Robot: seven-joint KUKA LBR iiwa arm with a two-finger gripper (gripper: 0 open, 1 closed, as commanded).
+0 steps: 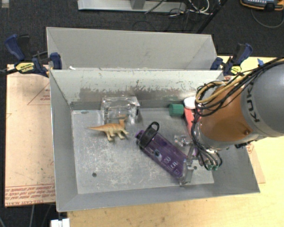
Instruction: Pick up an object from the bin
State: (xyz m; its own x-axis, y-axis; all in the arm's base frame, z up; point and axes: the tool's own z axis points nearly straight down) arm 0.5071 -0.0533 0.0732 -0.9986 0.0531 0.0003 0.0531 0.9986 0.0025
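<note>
1. Near the front wall of the bin, towards its right side, the gripper is low over the floor, at the lower right end of a long purple water bottle.
2. I cannot tell how far open the gripper is, or whether it has hold of the bottle. The wrist's cables and orange cover crowd above it.
3. The purple bottle lies flat and slanted, running up and left from the gripper towards the middle of the bin. A black loop sits at its upper left end.
4. Left of that loop and apart from it, a small orange dinosaur stands on the floor.
5. Just behind the dinosaur is a clear plastic box, close to the back wall.
6. Further right along the back wall sits a green block. Beside it is a white and red thing, partly hidden by the arm.
</note>
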